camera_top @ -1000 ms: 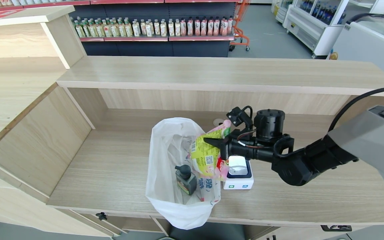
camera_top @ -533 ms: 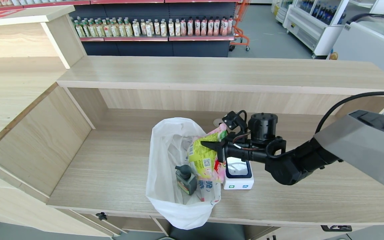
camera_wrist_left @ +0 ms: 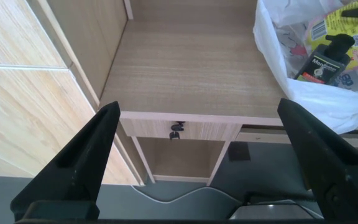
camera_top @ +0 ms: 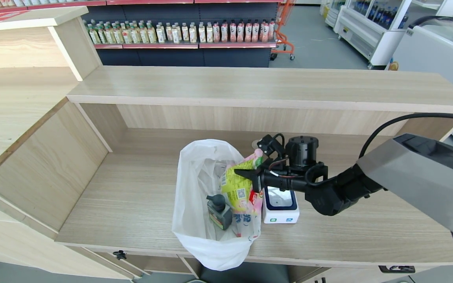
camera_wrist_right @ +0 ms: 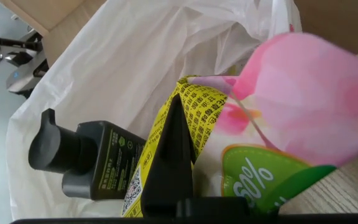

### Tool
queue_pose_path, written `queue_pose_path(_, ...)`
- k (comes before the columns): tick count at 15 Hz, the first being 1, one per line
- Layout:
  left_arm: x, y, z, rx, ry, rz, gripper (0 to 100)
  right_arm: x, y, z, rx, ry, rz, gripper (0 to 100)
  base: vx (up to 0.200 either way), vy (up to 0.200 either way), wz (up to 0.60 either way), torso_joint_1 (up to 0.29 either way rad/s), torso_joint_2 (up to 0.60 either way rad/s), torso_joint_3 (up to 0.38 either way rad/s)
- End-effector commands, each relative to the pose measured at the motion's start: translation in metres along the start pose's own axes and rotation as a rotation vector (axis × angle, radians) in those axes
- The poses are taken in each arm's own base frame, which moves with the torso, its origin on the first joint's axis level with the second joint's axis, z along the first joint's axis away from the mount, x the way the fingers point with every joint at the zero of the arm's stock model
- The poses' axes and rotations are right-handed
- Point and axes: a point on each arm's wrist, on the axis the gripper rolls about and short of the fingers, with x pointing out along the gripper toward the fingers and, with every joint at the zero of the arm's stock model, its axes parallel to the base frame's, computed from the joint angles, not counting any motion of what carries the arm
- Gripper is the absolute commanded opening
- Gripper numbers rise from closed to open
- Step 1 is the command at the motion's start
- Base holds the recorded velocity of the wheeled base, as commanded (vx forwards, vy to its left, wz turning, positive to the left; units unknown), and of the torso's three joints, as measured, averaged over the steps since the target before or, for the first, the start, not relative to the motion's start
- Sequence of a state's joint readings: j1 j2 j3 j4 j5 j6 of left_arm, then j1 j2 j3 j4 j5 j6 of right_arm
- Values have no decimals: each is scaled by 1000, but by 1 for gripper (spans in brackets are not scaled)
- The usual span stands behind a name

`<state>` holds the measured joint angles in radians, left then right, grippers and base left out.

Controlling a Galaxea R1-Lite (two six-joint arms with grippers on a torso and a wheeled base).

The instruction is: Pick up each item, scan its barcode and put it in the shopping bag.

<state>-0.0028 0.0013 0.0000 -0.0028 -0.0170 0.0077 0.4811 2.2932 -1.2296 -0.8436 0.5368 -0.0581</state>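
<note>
Snack packet (camera_top: 239,188), pinched in the right gripper (camera_top: 246,175) over the right rim of the shopping bag (camera_top: 207,251).
Floppy, crinkly yellow-and-pink pouch, hanging partly inside the thin, limp white plastic bag; rigid dark pump bottle (camera_top: 219,212) stands in the bag just left of it; boxy white scanner (camera_top: 281,208) just right of the bag on the pale wood-grain counter (camera_top: 132,204). Best handling, by judgement: carry further left past the slack rim, lower, then let go. Left gripper (camera_wrist_left: 197,106) spread and empty, off the counter's near edge.

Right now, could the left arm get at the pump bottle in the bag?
Probably not cleanly. The pump bottle stands low inside the shopping bag, and the right gripper holds the snack pouch over the bag's mouth beside it. The left gripper, open, is off past the counter's near edge.
</note>
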Motion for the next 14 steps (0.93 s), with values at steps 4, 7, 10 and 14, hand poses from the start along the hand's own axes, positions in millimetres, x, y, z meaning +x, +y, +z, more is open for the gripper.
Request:
queue_pose_path(4,0,0,0,0,0,0,100,19,-4,0,3,16,15,0,0,0,0,0,0,0)
queue_pose_path(7,0,0,0,0,0,0,100,27,-3,5,-5,11,24,0,0,0,0,0,0,0)
queue_pose_path(10,0,0,0,0,0,0,100,32,-1,4,-2,20,33,0,0,0,0,0,0,0)
queue_pose_path(14,0,0,0,0,0,0,100,35,0,0,2,28,38,100,0,0,0,0,0,0)
